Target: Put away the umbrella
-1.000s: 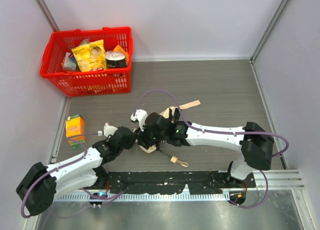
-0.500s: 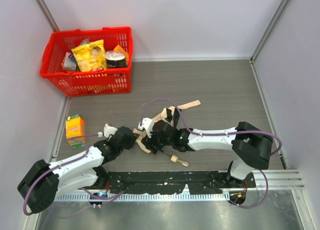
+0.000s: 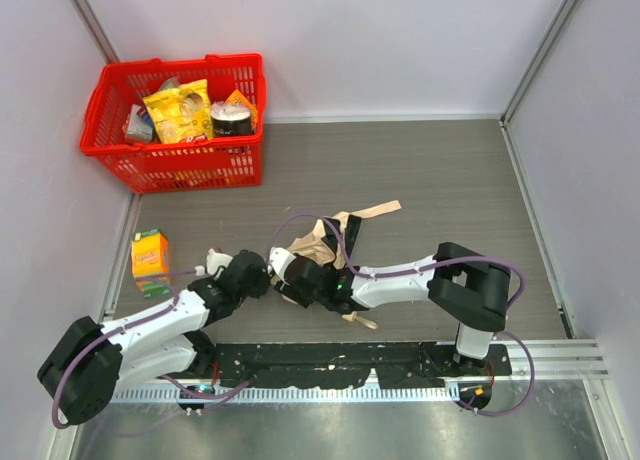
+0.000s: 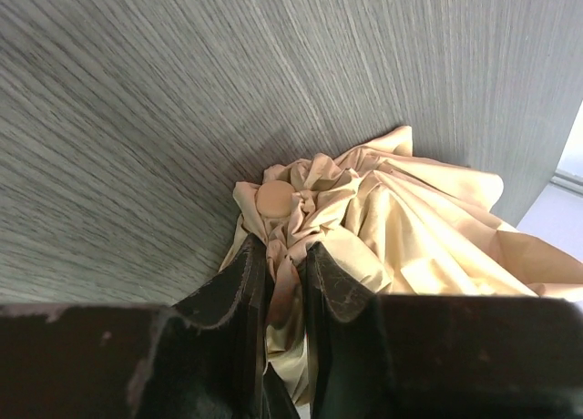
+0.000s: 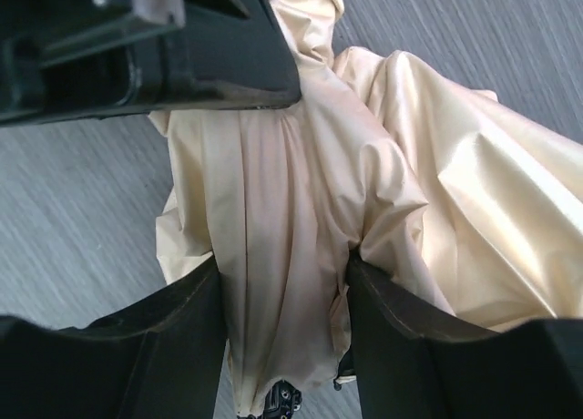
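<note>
Found the umbrella (image 3: 318,242) lying partly folded on the grey table (image 4: 137,118), between and under both sets of fingers. Recorded the left gripper (image 4: 284,255) drawn narrow, pinching a fold of beige canopy between its fingers (image 4: 239,287). Spotted the round tan cap (image 4: 275,199) just ahead of those fingertips, touching neither. Saw the rest of the canopy crumpled on the table ahead and to the right of them.

Recorded the right gripper (image 5: 284,269) set wider, straddling a thick gather of fabric. Logged the gap as filled with cloth pressed against both pads (image 5: 173,332), but did not yet count it as a hold. Noted the black body of the left gripper just ahead of the right fingertips, over the same cloth. Could not tell from the wrist views whether any rib or the shaft sat inside either grip.

From above, placed the beige strap (image 3: 380,210) beyond both grippers, flat on the table, and the cream handle (image 3: 355,321) behind the right fingers. Logged a red basket (image 3: 175,130) of packets and an orange carton (image 3: 150,258) well apart from both sets of fingers, on the left gripper's side.
</note>
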You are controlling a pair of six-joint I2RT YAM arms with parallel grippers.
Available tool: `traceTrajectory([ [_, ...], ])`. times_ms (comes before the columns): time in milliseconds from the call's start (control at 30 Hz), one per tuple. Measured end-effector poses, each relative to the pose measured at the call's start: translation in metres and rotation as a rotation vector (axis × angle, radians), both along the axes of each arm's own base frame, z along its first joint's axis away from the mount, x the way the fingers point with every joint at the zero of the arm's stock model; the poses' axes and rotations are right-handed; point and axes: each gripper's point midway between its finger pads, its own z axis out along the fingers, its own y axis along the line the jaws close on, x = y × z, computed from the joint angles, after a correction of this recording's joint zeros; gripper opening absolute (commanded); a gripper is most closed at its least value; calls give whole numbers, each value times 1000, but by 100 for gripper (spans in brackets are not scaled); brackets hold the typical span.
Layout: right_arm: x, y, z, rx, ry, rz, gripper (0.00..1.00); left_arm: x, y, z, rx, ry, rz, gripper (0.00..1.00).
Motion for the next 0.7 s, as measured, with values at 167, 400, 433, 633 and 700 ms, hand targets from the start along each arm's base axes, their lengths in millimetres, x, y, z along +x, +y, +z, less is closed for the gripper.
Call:
traceTrajectory([
  [167, 7, 1, -4, -23, -19, -43, 20, 3, 1, 0, -13, 3, 14, 0],
  [400, 5, 5, -6, -13, 4, -26, 1, 5, 4, 3, -10, -11, 28, 0],
  [433, 5, 6, -6, -11, 9, -19, 1, 5, 5, 3, -7, -15, 27, 2],
  [633, 8, 11, -10, 90, 135, -6, 1, 5, 15, 11, 40, -93, 8, 76],
  [700, 10, 10, -11, 139, 197, -11, 1, 6, 20, 17, 51, -146, -11, 100],
])
